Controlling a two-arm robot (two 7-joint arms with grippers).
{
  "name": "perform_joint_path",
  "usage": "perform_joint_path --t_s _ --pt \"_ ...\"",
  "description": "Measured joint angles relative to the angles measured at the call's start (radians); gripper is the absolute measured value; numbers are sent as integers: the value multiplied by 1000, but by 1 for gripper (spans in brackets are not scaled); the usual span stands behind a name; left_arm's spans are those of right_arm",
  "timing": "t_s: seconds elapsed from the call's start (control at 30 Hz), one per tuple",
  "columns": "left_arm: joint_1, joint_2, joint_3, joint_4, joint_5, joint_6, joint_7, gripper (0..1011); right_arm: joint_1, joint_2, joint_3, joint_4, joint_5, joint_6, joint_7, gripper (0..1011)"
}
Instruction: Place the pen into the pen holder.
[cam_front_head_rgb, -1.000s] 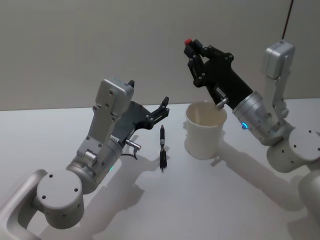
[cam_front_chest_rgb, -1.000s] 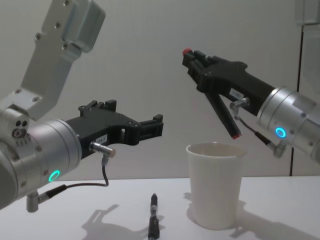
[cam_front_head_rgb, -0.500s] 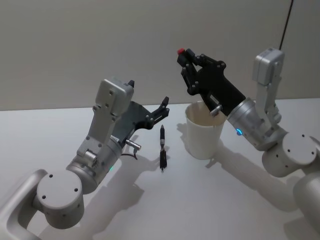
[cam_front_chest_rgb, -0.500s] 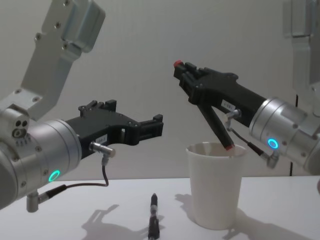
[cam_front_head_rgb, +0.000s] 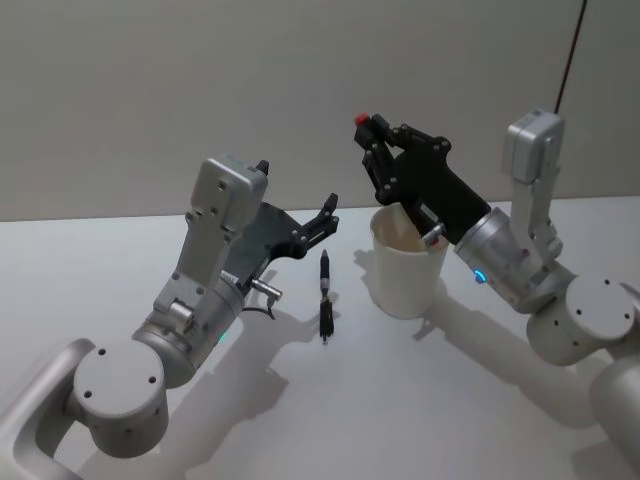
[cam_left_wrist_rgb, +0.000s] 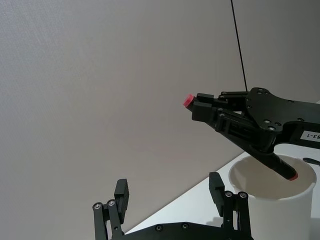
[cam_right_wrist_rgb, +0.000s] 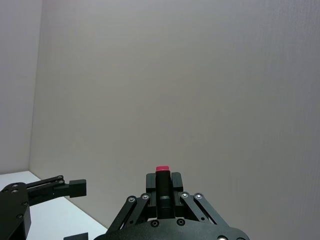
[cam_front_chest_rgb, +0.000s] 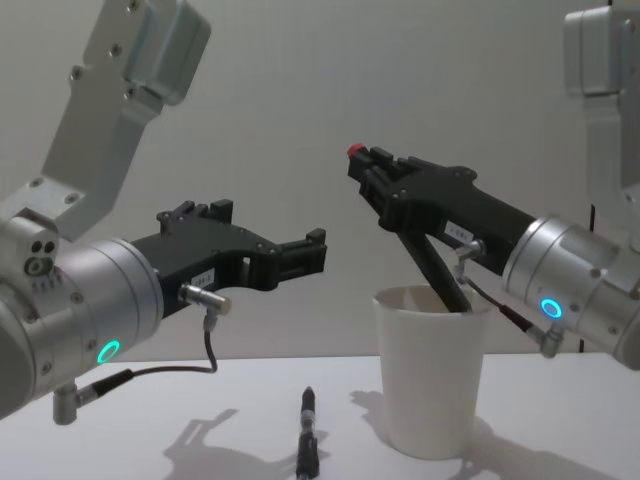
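Observation:
My right gripper (cam_front_head_rgb: 381, 141) is shut on a black pen (cam_front_chest_rgb: 432, 268) with a red top end (cam_right_wrist_rgb: 161, 169). The pen slants down, and its lower end sits inside the mouth of the white paper cup, the pen holder (cam_front_head_rgb: 406, 277) (cam_front_chest_rgb: 430, 395). In the left wrist view the pen's red tip (cam_left_wrist_rgb: 292, 176) is just below the holder's rim (cam_left_wrist_rgb: 272, 192). A second black pen (cam_front_head_rgb: 325, 296) (cam_front_chest_rgb: 308, 440) lies flat on the table left of the holder. My left gripper (cam_front_head_rgb: 326, 219) (cam_front_chest_rgb: 302, 257) hovers open above that pen, with nothing between its fingers.
The white table (cam_front_head_rgb: 420, 400) runs back to a plain grey wall. My right arm's grey forearm (cam_front_head_rgb: 510, 265) reaches in from the right, above and to the right of the holder. A thin dark cable (cam_front_head_rgb: 570, 50) hangs at the back right.
My right gripper has come down and slightly left with the pen. The pen's lower end went from above the holder's rim to inside its mouth. The left arm and the table pen stayed still.

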Motion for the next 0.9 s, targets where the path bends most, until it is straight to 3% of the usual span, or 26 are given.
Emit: perform_joint_path --t_s 0.07,0.27,0.37,0.47,0.9 --pt "0 0 0 0 0 0 0 1001 -1 0 0 0 0 1 0 172" --pt "0 0 0 0 0 0 0 1001 -5 2 0 -3 -1 4 0 307" --pt "0 0 0 0 0 0 0 1001 -6 3 0 -3 -2 5 0 445" --pt "0 0 0 0 0 0 0 1001 -6 3 0 -3 -2 5 0 499" --pt "0 0 0 0 0 0 0 1001 -8 4 0 -5 -2 6 0 907"
